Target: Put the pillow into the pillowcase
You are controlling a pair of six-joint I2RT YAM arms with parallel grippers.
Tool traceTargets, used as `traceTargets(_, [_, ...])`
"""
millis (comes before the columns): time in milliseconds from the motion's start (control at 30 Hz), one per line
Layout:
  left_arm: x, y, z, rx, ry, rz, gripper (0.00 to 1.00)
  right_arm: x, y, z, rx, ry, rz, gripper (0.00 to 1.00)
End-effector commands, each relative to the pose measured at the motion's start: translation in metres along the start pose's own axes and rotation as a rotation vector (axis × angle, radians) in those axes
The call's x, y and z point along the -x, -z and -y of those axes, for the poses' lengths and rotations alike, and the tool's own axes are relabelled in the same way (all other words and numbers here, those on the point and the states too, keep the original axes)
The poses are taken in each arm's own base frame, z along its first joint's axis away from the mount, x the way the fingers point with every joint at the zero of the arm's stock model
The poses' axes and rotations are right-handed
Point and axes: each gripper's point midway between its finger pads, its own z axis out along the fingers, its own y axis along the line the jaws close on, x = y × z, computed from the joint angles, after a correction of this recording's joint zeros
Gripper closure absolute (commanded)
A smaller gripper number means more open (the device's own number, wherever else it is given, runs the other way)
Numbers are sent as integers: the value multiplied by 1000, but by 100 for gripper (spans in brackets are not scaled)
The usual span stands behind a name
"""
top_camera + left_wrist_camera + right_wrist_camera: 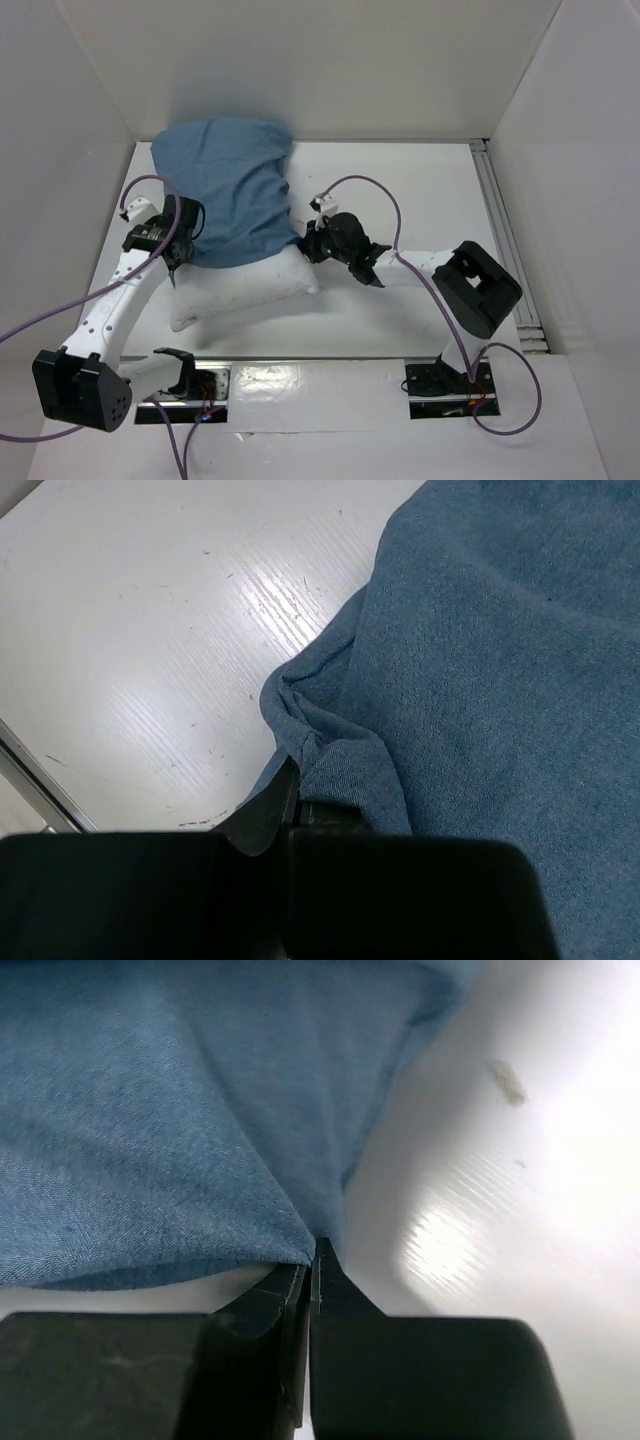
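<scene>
The pillow (240, 292) lies half inside the pillowcase (228, 190), its near end bare; the left gripper (180, 250) and right gripper (308, 243) pinch opposite sides of the hem, jaws pressed on cloth, probably to hold the mouth taut and draw it nearer.

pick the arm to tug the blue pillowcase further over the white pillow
Left, probably: left fingers grip a bunched fold of the dusty-blue cloth pillowcase, right fingers pinch only its corner tip, and more plump white pillow shows leftward.
</scene>
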Motion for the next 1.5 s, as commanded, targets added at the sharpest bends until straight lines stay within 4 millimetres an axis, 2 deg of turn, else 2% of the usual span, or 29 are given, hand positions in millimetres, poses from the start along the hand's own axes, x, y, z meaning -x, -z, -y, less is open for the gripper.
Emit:
traceTargets(0, [13, 7, 9, -30, 2, 29, 100, 35, 12, 18, -131, -63, 193, 100])
traceTargets(33, [13, 7, 9, -30, 2, 29, 100, 43, 21, 20, -148, -90, 229, 100])
traceTargets(100, [13, 7, 9, -30, 2, 29, 100, 36, 33, 32, -208, -117, 246, 100])
traceTargets(267, [24, 23, 25, -107, -29, 36, 100, 69, 73, 26, -201, -110, 292, 100])
traceTargets(300, [32, 36, 35, -165, -18, 40, 100, 73, 79, 25, -195, -101, 292, 100])
traceTargets(333, [36, 43, 39, -191, -24, 34, 100, 96, 94, 13, -155, -75, 336, 100])
traceTargets(367, [42, 50, 44, -225, -41, 36, 100, 96, 101, 15, -164, -66, 312, 100])
traceTargets(500, [78, 112, 79, -477, -41, 29, 100, 143, 145, 5, -137, -8, 362, 100])
traceTargets(533, [98, 133, 89, -541, -28, 51, 100, 158, 160, 2, -131, 14, 390, 100])
traceTargets(567, [107, 147, 95, -592, -47, 63, 100, 193, 179, -3, -136, 26, 454, 100])
traceTargets(600, [112, 163, 103, -661, -61, 50, 100, 197, 185, -1, -151, 36, 424, 100])
traceTargets(633, [138, 194, 108, -749, -33, 101, 100, 213, 196, -3, -158, 44, 442, 100])
traceTargets(667, [147, 208, 112, -794, -55, 118, 100, 257, 217, -11, -171, 57, 512, 100])
traceTargets(733, [161, 235, 131, -905, -79, 124, 100, 281, 234, -7, -212, 66, 511, 100])
traceTargets(767, [187, 271, 131, -1000, -53, 193, 100, 317, 251, -17, -203, 91, 570, 100])
traceTargets(833, [198, 291, 149, -1098, -84, 191, 100, 339, 262, -12, -234, 115, 574, 100])
traceTargets(867, [223, 323, 141, -1177, -48, 265, 100, 352, 268, -12, -243, 115, 590, 100])
traceTargets(933, [241, 340, 154, -1268, -41, 309, 100, 389, 284, -11, -257, 148, 627, 100])
traceTargets(967, [250, 353, 151, -1336, -34, 322, 100, 400, 288, -12, -254, 154, 638, 100])
traceTargets(1000, [256, 360, 150, -1377, -4, 314, 100, 426, 298, -12, -245, 170, 681, 100])
traceTargets(1033, [258, 358, 154, -1405, 4, 296, 100, 430, 298, -8, -246, 173, 666, 100])
traceTargets(1067, [260, 372, 153, -1495, -9, 293, 100, 437, 301, -1, -255, 178, 673, 100])
traceTargets(1100, [266, 359, 151, -1492, 6, 277, 100, 454, 309, -1, -228, 168, 704, 100])
traceTargets(1133, [267, 359, 153, -1528, 34, 233, 100, 462, 324, 16, -267, 162, 726, 100])
traceTargets(1267, [284, 386, 132, -1694, 15, 233, 100, 486, 385, -14, -277, 207, 880, 100])
traceTargets(1300, [295, 381, 126, -1689, 30, 247, 100, 488, 398, -19, -285, 213, 918, 100])
traceTargets(1367, [305, 403, 118, -1782, 34, 270, 100, 488, 429, -24, -346, 238, 996, 100])
traceTargets(1433, [306, 408, 115, -1830, 22, 253, 100, 481, 436, -17, -401, 255, 1003, 100])
traceTargets(1467, [310, 423, 111, -1893, 25, 282, 100, 480, 436, -8, -449, 249, 1001, 100])
